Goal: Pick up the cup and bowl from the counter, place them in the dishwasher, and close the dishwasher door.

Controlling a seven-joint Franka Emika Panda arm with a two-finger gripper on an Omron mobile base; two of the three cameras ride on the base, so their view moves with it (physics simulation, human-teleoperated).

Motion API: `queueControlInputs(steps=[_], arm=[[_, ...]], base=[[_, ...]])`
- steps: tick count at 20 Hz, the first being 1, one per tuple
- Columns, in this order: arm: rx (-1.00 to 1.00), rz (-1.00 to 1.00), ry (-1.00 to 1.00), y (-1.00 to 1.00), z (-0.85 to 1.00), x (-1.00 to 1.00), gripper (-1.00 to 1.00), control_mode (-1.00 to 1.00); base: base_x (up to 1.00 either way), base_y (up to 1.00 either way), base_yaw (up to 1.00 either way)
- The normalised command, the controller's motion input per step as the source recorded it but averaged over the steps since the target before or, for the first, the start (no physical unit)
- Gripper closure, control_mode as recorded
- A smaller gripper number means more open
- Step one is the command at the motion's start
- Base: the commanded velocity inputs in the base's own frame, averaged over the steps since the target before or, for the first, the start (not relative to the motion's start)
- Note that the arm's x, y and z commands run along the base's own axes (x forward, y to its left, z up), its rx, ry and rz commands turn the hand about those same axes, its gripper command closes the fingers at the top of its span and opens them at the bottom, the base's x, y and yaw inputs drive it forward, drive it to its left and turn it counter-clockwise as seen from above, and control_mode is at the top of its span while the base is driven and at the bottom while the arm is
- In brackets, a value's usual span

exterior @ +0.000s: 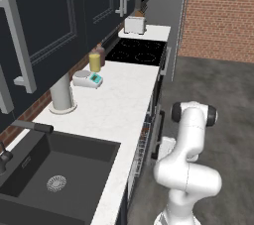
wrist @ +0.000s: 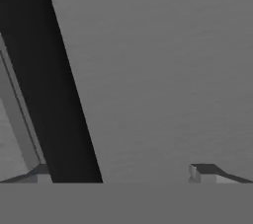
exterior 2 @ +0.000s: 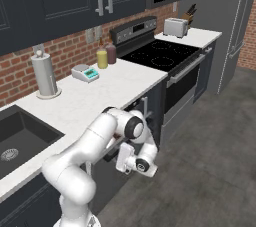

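Note:
My gripper is open, its two fingertips far apart with nothing between them. It hangs low in front of the dishwasher, below the edge of the counter. My arm bends down to it from the counter's front. The grey wire rack shows in a narrow gap under the counter edge. The dishwasher door stands ajar beside my wrist. In the hand view a dark slanted band crosses the grey dishwasher door on the left. The cup and the bowl are hidden.
On the counter stand a paper towel holder, a grey scale, a yellow jar and a brown bottle. The sink lies near left; the cooktop and a toaster lie beyond. Open grey floor lies to the right.

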Motion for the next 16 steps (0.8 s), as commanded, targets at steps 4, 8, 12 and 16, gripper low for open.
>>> queueControlInputs(steps=[4, 8, 12, 16], arm=[[-0.22, -0.14, 0.02, 1.0, 0.01, 0.0, -1.0, -1.0], [-0.19, -0.14, 0.0, 1.0, 0.0, 0.0, -1.0, -1.0], [-0.19, -0.13, 0.0, 1.0, 0.0, 0.08, -1.0, -1.0], [-0.17, -0.12, 0.0, 1.0, 0.0, 0.12, -1.0, -1.0]], base=[[0.0, 0.0, 0.0], [0.0, 0.0, 0.0], [0.0, 0.0, 0.0], [0.0, 0.0, 0.0]])
